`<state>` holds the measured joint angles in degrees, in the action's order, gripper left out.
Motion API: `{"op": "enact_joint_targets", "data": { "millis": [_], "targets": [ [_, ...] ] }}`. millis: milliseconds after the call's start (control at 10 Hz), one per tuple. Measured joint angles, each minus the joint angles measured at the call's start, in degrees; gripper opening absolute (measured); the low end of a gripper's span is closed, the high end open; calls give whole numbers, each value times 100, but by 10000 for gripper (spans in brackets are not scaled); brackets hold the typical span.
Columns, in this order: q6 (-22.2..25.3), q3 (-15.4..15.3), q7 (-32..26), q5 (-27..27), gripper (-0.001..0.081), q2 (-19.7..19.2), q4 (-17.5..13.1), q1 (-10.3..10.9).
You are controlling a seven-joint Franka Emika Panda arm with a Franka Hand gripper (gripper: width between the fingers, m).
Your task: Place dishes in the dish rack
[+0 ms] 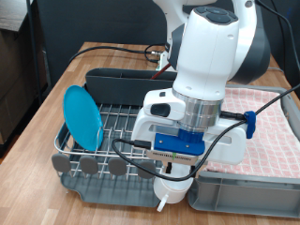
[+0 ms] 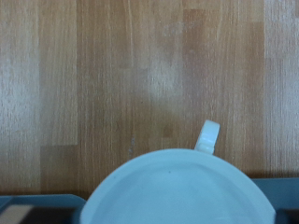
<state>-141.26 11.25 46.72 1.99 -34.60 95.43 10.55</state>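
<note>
The white mug (image 1: 172, 195) is being released by the pincer (image 1: 172, 184) low beside the dish rack (image 1: 117, 127), where the light-blue plate (image 1: 82, 116) is propped upright (wires brace it), above the desk (image 2: 140, 75).
</note>
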Motion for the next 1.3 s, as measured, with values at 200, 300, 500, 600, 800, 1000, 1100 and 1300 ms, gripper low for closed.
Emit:
{"op": "enact_joint_targets", "data": {
  "millis": [200,300,500,600,800,1000,1100,1300],
  "targets": [
    [471,-17,-71,0,628,-1,-188,-8],
    [767,-18,-93,0,628,-1,-314,-8],
    [1212,-17,-112,0,762,4,-545,-8],
    [1392,-16,-113,0,794,17,-644,-8],
    [1642,-6,-113,4,801,81,-782,-8],
    [1737,10,-113,34,803,178,-846,-1],
    [1737,21,-113,46,803,233,-852,6],
    [1741,63,-108,127,803,347,-864,40]
  ]
}}
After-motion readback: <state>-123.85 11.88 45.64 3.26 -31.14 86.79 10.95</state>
